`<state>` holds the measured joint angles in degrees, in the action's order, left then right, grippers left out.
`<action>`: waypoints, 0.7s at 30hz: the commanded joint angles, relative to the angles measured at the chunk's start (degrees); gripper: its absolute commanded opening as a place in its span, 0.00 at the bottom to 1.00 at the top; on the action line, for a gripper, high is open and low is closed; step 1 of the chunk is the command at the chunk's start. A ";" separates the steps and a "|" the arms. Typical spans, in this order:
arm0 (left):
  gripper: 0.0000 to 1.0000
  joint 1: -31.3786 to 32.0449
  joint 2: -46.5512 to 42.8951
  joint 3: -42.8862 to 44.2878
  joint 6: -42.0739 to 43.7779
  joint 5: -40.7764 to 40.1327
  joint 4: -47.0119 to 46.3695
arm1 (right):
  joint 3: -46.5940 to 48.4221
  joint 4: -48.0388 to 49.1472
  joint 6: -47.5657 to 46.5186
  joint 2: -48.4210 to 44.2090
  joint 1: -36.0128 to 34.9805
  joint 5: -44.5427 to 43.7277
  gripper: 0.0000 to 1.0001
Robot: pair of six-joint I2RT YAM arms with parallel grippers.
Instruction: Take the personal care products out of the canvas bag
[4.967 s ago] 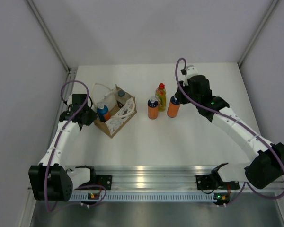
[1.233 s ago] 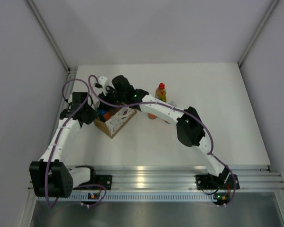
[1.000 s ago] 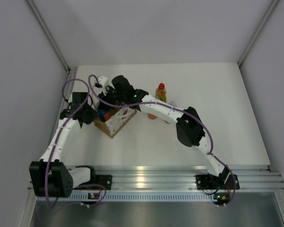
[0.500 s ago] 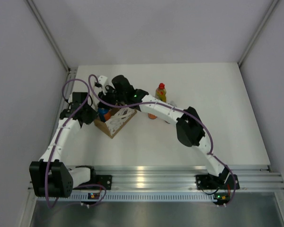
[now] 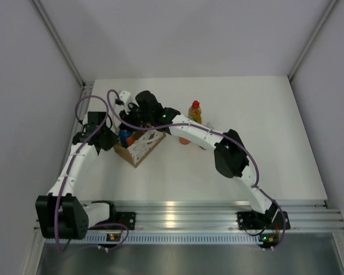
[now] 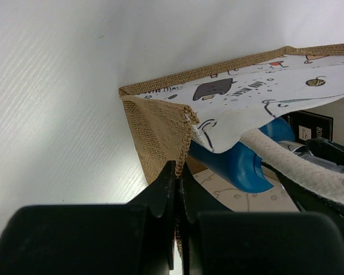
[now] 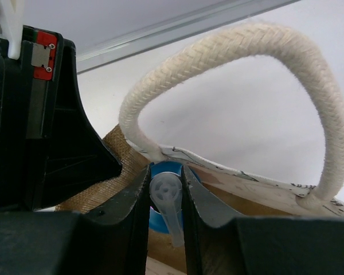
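Note:
The canvas bag (image 5: 139, 146) stands at the table's left, tan with white printed lining and cord handles (image 7: 309, 86). My left gripper (image 6: 178, 172) is shut on the bag's corner edge (image 6: 160, 129); it shows in the top view (image 5: 110, 139) at the bag's left. My right gripper (image 7: 166, 189) reaches into the bag from above (image 5: 128, 125), shut on the pale cap (image 7: 165, 195) of an orange-and-blue bottle (image 6: 235, 163). The yellow bottle with red cap (image 5: 195, 110) stands right of the bag. Another orange bottle (image 5: 184, 140) is mostly hidden under my right arm.
Grey walls close in the white table (image 5: 264, 132) at left, back and right. My right arm (image 5: 229, 157) stretches across the table's middle over the standing bottles. The aluminium rail (image 5: 183, 212) runs along the near edge.
Five seconds ago my right gripper was at the right beside the standing bottles; it has since crossed to the bag. Over the last second both arms barely moved.

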<state>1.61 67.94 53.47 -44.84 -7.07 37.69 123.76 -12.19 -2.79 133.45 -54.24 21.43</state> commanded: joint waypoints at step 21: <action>0.00 -0.11 -0.53 -0.39 0.37 0.83 2.91 | -1.86 2.70 -0.38 -18.12 -1.22 -5.34 0.00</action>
<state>1.61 67.85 53.47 -44.84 -7.07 37.74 120.38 -13.89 -2.87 123.74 -54.26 17.08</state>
